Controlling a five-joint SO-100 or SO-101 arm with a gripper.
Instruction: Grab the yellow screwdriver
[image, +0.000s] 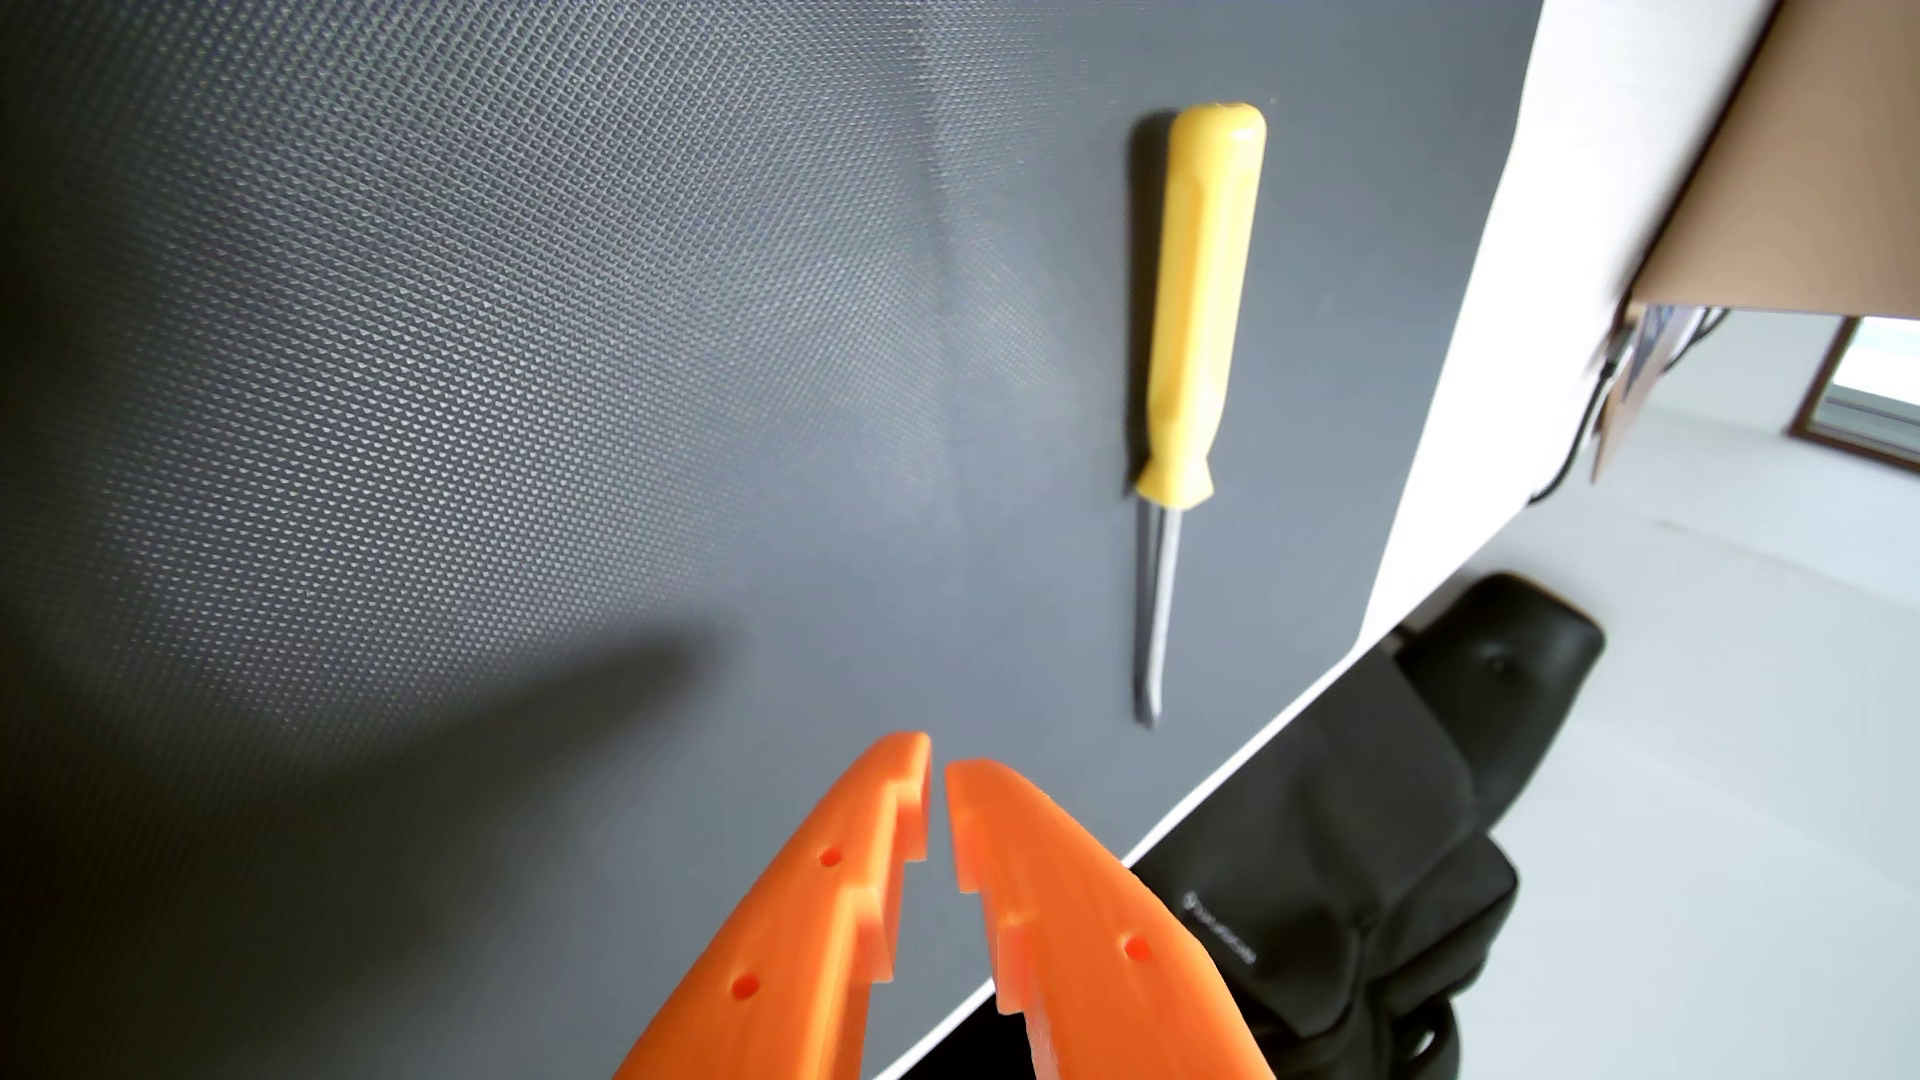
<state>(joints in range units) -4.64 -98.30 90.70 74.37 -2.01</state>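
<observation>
**Approach phase: tool short of the screwdriver**

Wrist view. The orange plastic two-finger tool (937, 771) enters from the bottom edge. Its stepped, toothed fingers converge until only a narrow slit separates the tips; nothing is held between them. This gap appears too small to pass over a handle, so the fingers would probably need to spread before any grasp.

The yellow plastic-handled screwdriver with a grey metal flat-blade shaft (1200, 312) lies flat, up and to the right of the tool tips and apart from them. The handle points toward the top of the picture and the blade tip toward the tool. Lying along the tool's line of reach, the handle presents its long sides to the fingers, which favours a crosswise pinch on its thick middle section.

The dark grey mat with a fine woven texture (468, 363) covers the white surface (1455, 415), which shows as a bare strip at the right. The screwdriver rests near that mat edge.

Beyond the surface, a black padded chair (1382, 831) stands below, against a pale wall (1714, 727). A brown cardboard box (1797, 156) overhangs the top right corner.
</observation>
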